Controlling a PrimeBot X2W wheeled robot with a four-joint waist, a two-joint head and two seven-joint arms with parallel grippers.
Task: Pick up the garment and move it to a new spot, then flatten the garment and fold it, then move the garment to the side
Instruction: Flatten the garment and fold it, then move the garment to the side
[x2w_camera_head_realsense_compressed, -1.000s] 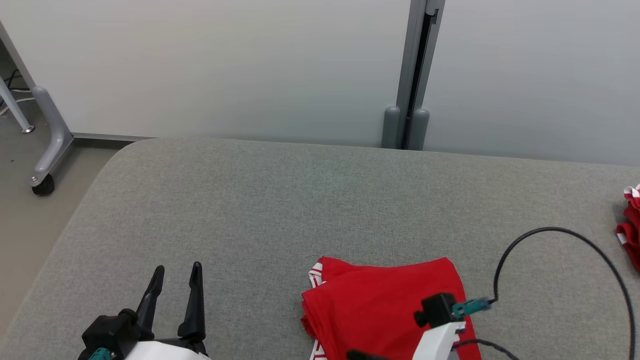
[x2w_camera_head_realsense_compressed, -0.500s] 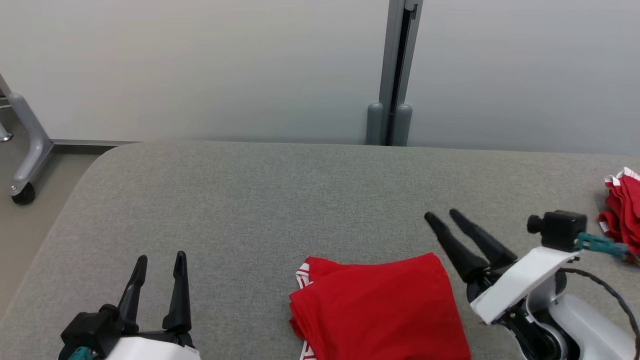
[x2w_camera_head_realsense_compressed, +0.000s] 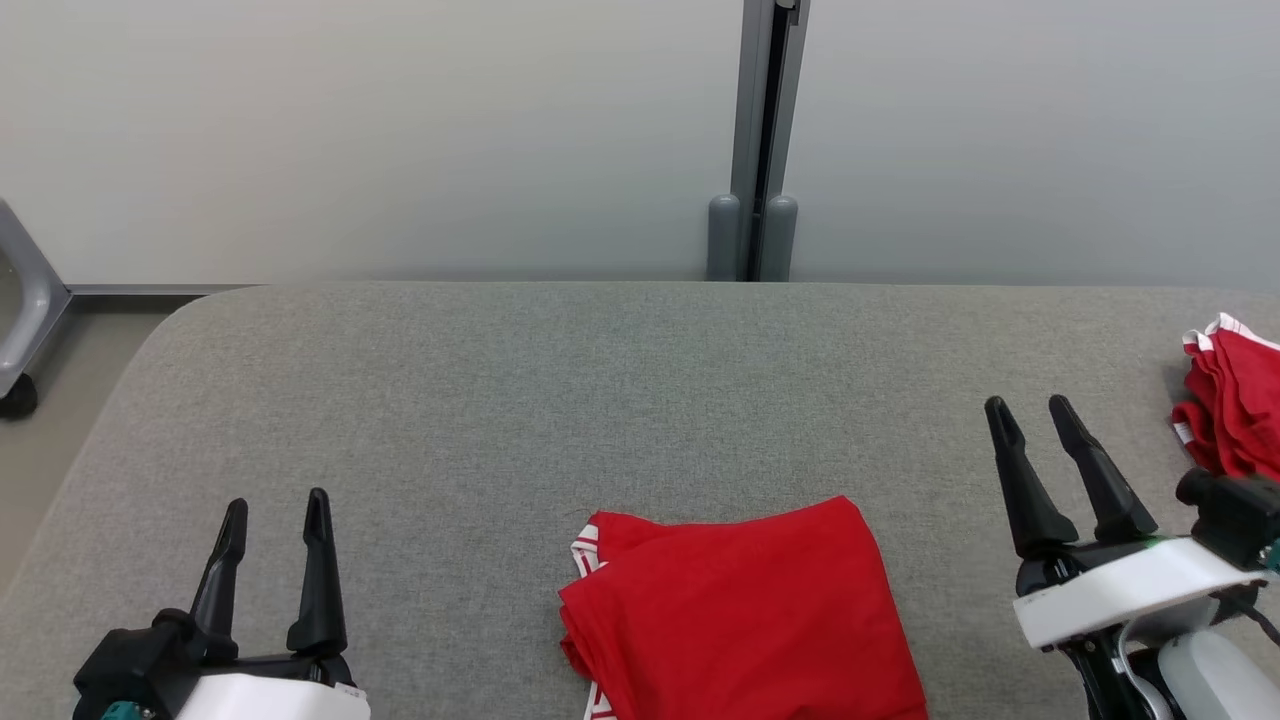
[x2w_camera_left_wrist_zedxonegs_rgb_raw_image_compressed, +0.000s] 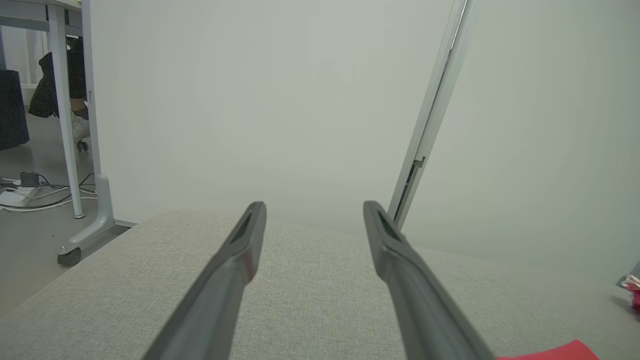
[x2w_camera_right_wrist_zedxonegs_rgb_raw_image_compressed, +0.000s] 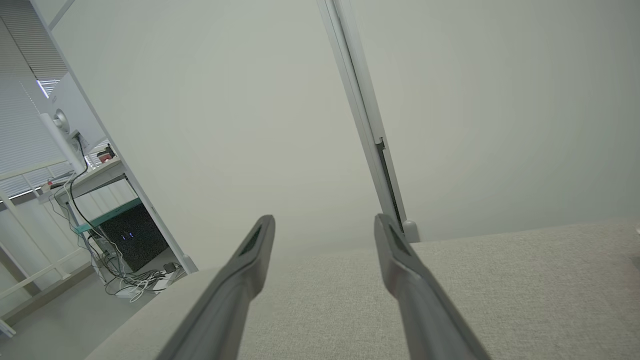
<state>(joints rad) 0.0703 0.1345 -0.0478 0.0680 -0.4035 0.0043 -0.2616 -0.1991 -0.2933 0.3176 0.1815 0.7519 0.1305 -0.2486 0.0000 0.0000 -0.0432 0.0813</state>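
Grey table (x2w_camera_head_realsense_compressed: 450, 400) carries folded garment (x2w_camera_head_realsense_compressed: 740, 610) and red bundle (x2w_camera_head_realsense_compressed: 1235, 400).

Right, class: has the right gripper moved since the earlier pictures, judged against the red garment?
Yes. The right gripper was over the right part of the folded red garment; now it stands beside it on the robot's right, clear of the cloth.

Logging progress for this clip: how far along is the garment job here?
Done: the red garment lies folded on the grey table. In hand: nothing; the left end effector and right end effector stand open, clear of it. Left: perhaps the move aside, since it lies between them, apart from another red pile.
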